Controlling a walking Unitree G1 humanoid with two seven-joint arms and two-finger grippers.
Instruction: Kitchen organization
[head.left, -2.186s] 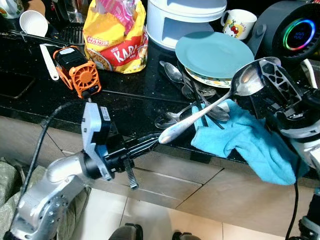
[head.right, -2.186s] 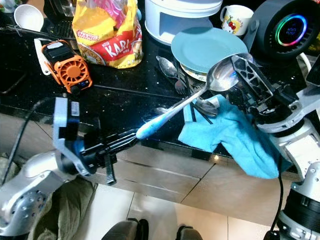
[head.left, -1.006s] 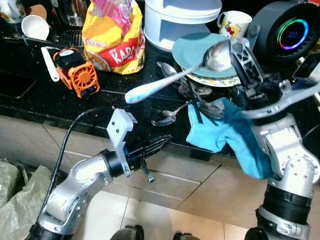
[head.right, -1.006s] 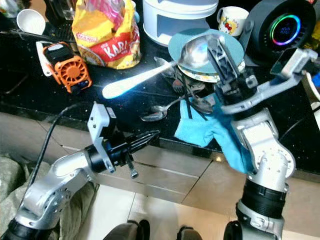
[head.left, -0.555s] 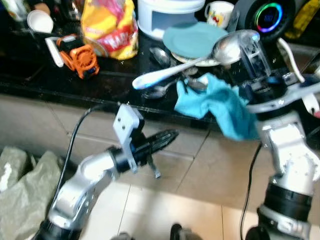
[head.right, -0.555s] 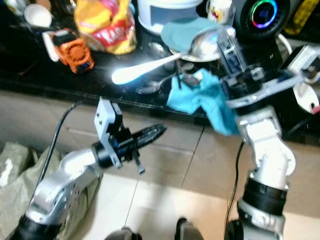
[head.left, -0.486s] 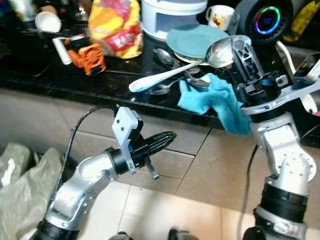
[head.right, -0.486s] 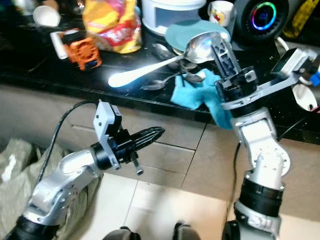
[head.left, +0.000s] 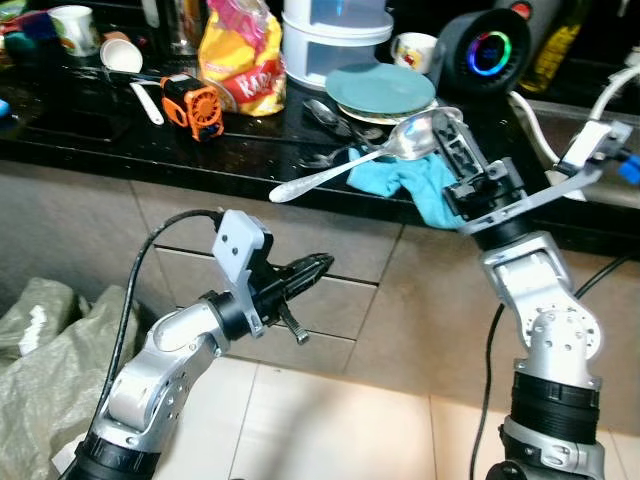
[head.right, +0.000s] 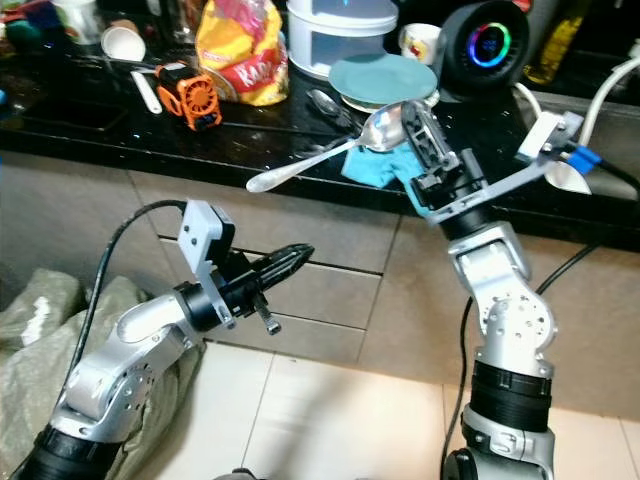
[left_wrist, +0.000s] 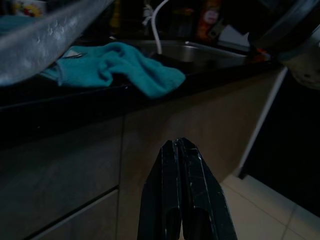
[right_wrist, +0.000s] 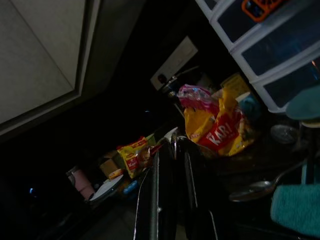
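Observation:
A large silver spoon is held in the air in front of the black counter, its bowl clamped in my right gripper and its handle pointing left and down. A teal cloth hangs over the counter edge just behind it. Further back, several spoons lie beside a teal plate. My left gripper is shut and empty, low before the cabinet drawers, well below the spoon's handle. In the left wrist view its fingers are pressed together, facing the cloth.
On the counter stand a yellow snack bag, an orange fan, a white container, a mug and a speaker with a glowing ring. A sink lies right. Grey sacks sit on the floor left.
The camera has pulled back from the counter, so everything looks smaller and higher. My right gripper keeps the spoon. The left gripper, earlier at the handle's tip, is now apart from it.

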